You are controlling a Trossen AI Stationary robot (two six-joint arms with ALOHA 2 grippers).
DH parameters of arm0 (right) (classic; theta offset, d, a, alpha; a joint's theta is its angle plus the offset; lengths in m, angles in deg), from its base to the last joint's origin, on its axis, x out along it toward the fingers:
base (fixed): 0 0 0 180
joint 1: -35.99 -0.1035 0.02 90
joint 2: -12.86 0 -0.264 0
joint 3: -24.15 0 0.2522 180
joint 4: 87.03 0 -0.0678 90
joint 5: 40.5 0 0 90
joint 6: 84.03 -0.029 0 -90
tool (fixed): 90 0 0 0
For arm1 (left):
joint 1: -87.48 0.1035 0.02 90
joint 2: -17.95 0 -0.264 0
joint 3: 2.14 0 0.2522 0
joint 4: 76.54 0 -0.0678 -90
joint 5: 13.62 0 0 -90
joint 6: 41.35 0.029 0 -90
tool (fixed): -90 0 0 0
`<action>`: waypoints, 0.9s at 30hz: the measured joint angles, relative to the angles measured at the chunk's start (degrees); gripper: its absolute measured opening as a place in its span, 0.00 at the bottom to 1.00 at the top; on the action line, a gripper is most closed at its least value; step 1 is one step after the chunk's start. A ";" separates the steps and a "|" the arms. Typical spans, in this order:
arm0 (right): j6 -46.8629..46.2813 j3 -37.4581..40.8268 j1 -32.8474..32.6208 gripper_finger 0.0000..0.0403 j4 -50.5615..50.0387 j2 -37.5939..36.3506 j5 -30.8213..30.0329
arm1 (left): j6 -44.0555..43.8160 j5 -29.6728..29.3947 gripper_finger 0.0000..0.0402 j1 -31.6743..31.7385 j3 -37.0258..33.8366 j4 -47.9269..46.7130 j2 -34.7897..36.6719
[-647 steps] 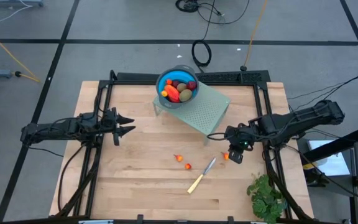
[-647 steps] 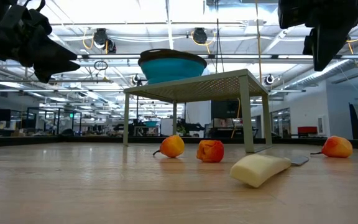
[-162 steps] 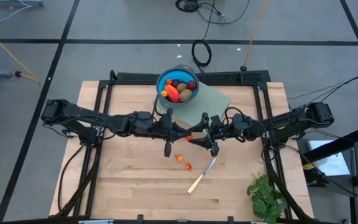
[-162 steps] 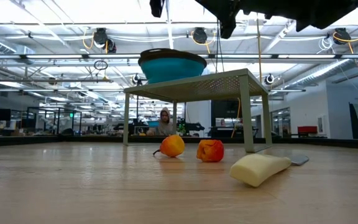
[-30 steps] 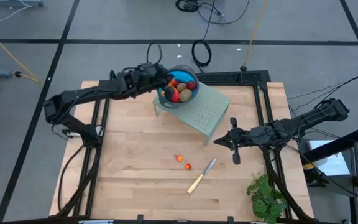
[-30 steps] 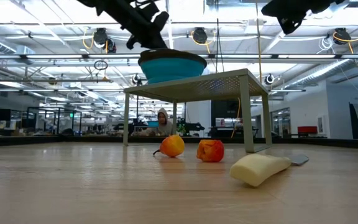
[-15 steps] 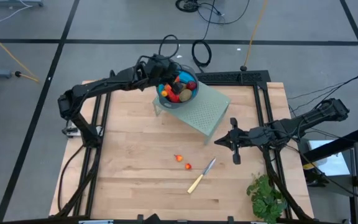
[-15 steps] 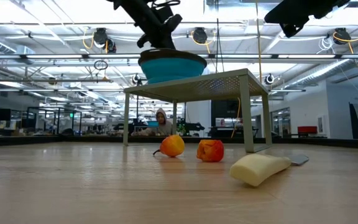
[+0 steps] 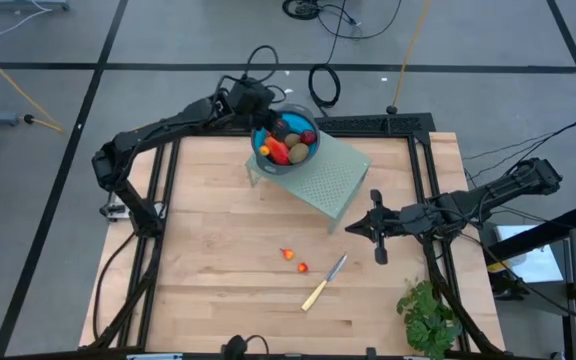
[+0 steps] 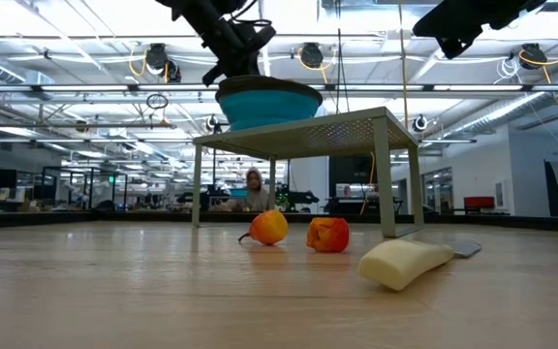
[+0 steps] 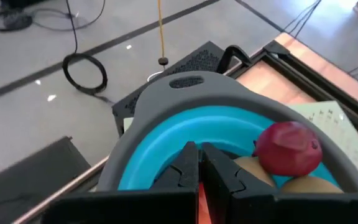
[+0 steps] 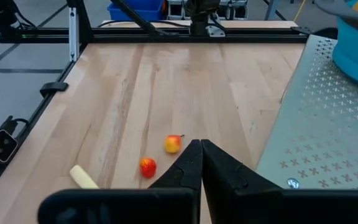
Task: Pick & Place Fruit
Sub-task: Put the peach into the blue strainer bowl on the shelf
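Left gripper (image 9: pixel 261 112) closed, empty, poised over 11 o'clock rim of blue bowl (image 9: pixel 271 160); fingers (image 11: pixel 188 167) pressed together above bowl interior. Bowl atop pale perforated stand (image 9: pixel 333 180) at table's 12 o'clock. Inside bowl: dark red ball (image 11: pixel 289 149), brownish-green ovals (image 9: pixel 297 152), red-orange piece (image 9: pixel 279 151). Two tiny orange-red fruits (image 9: pixel 295 261) loose on wooden table (image 9: pixel 218 270), just below centre, near each other. Pale-handled knife (image 9: pixel 322 284) just beside them toward 4 o'clock. Leafy green bunch (image 9: pixel 428 315) at 5 o'clock corner. Right gripper (image 9: pixel 371 228) closed, empty, hovering at 3 o'clock beside stand.
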 joint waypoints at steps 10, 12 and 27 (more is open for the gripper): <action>-0.45 0.00 0.02 0.00 0.04 0.00 1.46 | -7.41 3.42 0.00 1.84 0.00 -0.12 0.02; -0.45 0.00 0.02 0.00 0.03 0.00 1.46 | -7.60 3.51 0.00 1.83 0.00 -0.10 0.02; -0.36 0.00 0.02 0.00 0.04 0.00 1.46 | 0.45 0.51 0.00 -0.09 -0.02 2.72 0.02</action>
